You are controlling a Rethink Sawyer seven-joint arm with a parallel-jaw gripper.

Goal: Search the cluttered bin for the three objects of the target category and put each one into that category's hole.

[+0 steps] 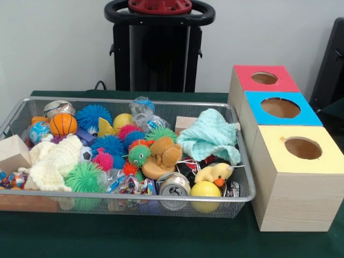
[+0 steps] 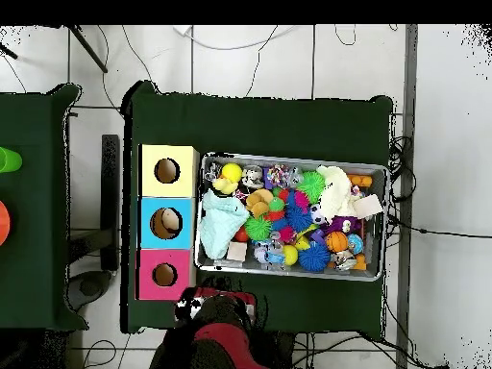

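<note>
A wire mesh bin (image 1: 134, 101) (image 2: 288, 159) is full of small toys. Among them are spiky rubber balls in blue (image 1: 92, 115), green (image 1: 83, 177) and pink (image 1: 104, 160), a small basketball (image 1: 63, 124) and a yellow ball (image 1: 205, 189). There are also a plush duck (image 1: 215, 173), a brown plush (image 1: 164, 153), a drinks can (image 1: 174, 185) and wooden blocks (image 1: 13, 153). Beside the bin stand three boxes with round holes: red (image 1: 287, 83), blue (image 1: 306, 117), yellow (image 1: 279, 161). My arm (image 2: 219, 322) is drawn back over its base, clear of the bin, with the gripper (image 2: 197, 307) near the red box (image 2: 183, 288).
A mint cloth (image 1: 209, 137) hangs over the bin's end by the boxes, and a cream cloth (image 1: 51, 161) lies at the other end. The bin and boxes stand on a green table cover (image 1: 161, 236). Cables run over the floor around the table.
</note>
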